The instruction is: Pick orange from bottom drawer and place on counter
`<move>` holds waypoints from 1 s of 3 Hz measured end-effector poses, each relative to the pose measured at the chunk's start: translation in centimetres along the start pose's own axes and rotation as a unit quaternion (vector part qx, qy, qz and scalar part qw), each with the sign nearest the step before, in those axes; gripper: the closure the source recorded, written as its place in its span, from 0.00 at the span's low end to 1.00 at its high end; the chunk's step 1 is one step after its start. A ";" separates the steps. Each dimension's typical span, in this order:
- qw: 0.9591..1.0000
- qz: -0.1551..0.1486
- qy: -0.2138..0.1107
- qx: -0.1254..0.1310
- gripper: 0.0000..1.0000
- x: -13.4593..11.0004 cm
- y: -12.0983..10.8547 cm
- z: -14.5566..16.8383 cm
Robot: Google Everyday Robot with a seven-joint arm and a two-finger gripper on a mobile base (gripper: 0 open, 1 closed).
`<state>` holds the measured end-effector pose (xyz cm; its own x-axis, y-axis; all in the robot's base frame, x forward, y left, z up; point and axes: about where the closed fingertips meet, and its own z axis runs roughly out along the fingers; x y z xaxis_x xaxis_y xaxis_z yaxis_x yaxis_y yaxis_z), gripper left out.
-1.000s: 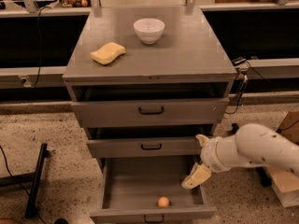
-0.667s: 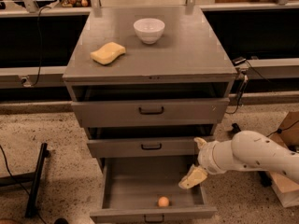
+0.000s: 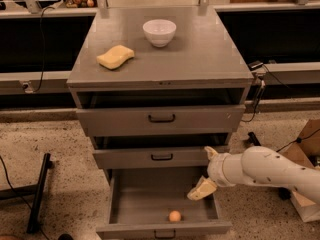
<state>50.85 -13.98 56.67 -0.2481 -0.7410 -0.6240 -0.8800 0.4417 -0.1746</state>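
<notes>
The orange (image 3: 174, 216) lies on the floor of the open bottom drawer (image 3: 150, 199), near its front wall and right of centre. My gripper (image 3: 202, 189) hangs over the drawer's right side, above and to the right of the orange, apart from it. It holds nothing that I can see. The white arm reaches in from the right. The counter (image 3: 200, 54) is the grey top of the cabinet.
A white bowl (image 3: 159, 32) and a yellow wavy sponge (image 3: 115, 57) sit on the counter. The two upper drawers (image 3: 160, 119) stand slightly pulled out. A cardboard box (image 3: 310, 184) is at the right, a black stand (image 3: 37, 194) at the left.
My arm and gripper have shifted slightly left and lower over the open bottom drawer. The orange has not moved.
</notes>
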 end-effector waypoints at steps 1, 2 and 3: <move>0.999 -0.020 -0.035 -0.020 0.00 1.3 0.4 5.7; 0.997 -0.028 -0.044 -0.060 0.00 4.1 2.1 11.1; 0.992 -0.041 -0.046 -0.113 0.00 7.6 3.8 15.8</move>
<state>51.98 -9.92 39.25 -0.1431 -0.7156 -0.6837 -0.9667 0.2492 -0.0585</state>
